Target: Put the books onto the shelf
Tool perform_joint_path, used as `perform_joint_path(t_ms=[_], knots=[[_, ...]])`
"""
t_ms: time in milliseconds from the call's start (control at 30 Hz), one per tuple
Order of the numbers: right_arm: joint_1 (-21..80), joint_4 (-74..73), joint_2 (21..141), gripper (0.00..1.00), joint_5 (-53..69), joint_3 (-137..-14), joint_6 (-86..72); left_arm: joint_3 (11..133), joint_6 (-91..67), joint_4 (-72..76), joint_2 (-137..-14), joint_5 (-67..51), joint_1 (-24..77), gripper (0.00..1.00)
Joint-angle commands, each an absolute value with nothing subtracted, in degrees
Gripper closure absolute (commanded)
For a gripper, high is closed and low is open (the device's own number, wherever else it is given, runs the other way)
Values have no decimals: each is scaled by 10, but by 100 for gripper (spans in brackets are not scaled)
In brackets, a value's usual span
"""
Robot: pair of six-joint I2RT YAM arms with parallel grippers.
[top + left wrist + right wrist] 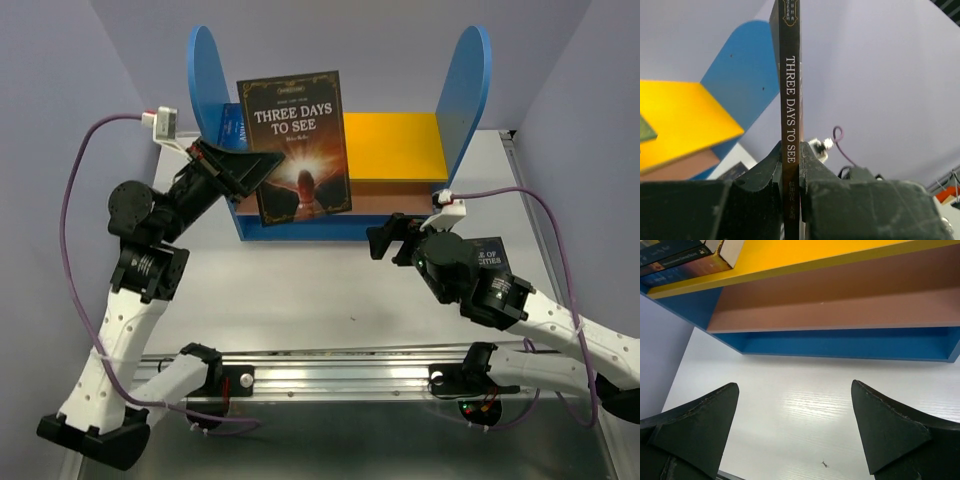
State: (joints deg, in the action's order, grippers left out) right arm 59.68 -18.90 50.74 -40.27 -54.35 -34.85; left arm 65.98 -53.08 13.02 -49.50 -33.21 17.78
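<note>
Holding a book pinched in the left gripper before the shelf, right gripper spread wide and empty; next, it likely needs laying flat on the books stacked there.

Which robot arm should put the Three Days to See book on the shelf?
Left: the left fingers pinch that book by the shelf. The right fingers hang open, empty.

This looks like a robot lab. A white worktop sits between plain purple walls. The left arm and right arm are bolted to a metal rail, and purple cables run to them.
</note>
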Motion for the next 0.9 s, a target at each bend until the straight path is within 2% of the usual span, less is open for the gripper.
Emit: perform_joint_path(t_ms=[0,67,167,200,267,300,433,500,600,733,867], knots=[[598,-189,505,0,-439,-548,-341,766,-494,184,-610,-217,234,100],[598,-188,509,0,-430,-552,-343,817,-494,180,-648,-175,252,100],[598,-188,509,0,-427,-553,-348,847,-496,153,-688,4,279,100],[598,-189,505,0,-424,-554,-350,847,-503,149,-690,119,304,100],[598,-188,503,0,-422,-555,-351,839,-517,152,-688,219,329,100],[598,-189,501,0,-420,-558,-350,831,-525,150,-688,317,355,100],[598,-188,506,0,-414,-566,-337,802,-583,144,-698,510,390,100],[598,-189,519,0,-407,-574,-322,794,-646,114,-711,576,404,100],[598,-190,537,0,-412,-582,-303,786,-706,75,-722,594,410,100],[598,-190,552,0,-429,-596,-292,804,-805,-46,-740,675,428,100],[598,-191,569,0,-459,-619,-279,824,-843,-108,-758,693,429,100]])
